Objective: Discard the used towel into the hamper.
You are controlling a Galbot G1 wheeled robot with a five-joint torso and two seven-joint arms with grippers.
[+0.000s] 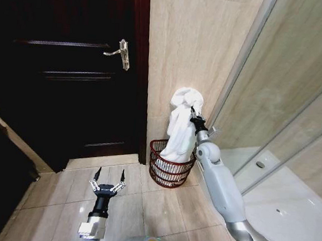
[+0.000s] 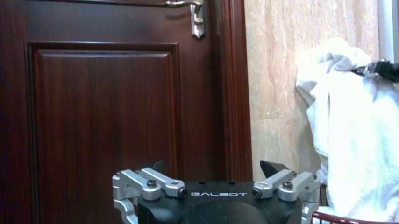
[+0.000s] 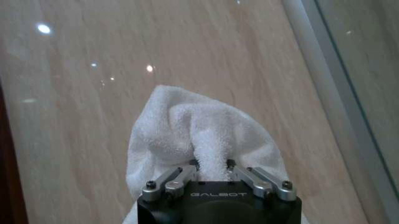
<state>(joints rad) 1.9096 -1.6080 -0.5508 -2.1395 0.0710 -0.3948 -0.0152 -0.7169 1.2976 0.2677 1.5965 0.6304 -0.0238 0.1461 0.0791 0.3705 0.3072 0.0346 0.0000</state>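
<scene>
Gripping bunched white towel [image 1: 181, 125] near its top, right gripper [image 1: 195, 116] is holding it raised against beige wall, jaws pinched on fold. Towel's lower end is hanging down into hamper [image 1: 170, 171], which is standing on floor tiles beside dark door [image 1: 70, 68]. Left gripper [image 1: 108, 176] is hovering low over tiles, jaws spread wide, holding nothing.

Right arm stretched up and forward, right gripper [image 1: 194, 113] pinched tight on cloth, while the left gripper [image 1: 109, 176] hangs low, fingers spread.
</scene>
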